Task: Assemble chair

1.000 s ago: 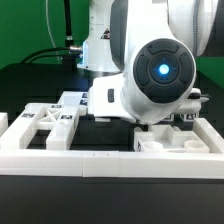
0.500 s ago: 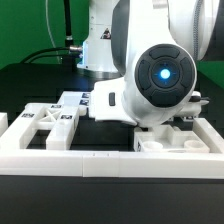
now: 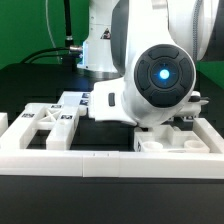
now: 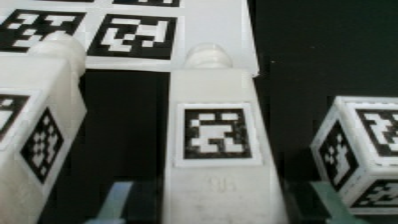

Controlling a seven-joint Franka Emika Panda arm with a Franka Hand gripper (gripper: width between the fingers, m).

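Blk table (image 3: 25, 85): arm (image 3: 160, 75) bent low w/ jaws flanking chair leg (image 4: 221, 130).

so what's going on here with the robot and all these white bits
The Panda arm is bent low over loose white chair parts. In the wrist view its end effector straddles a tagged post leg, one finger on each side; whether it is actually gripping cannot be told. A larger tagged part and a tagged block flank that leg. An X-braced frame lies at the exterior view's left.
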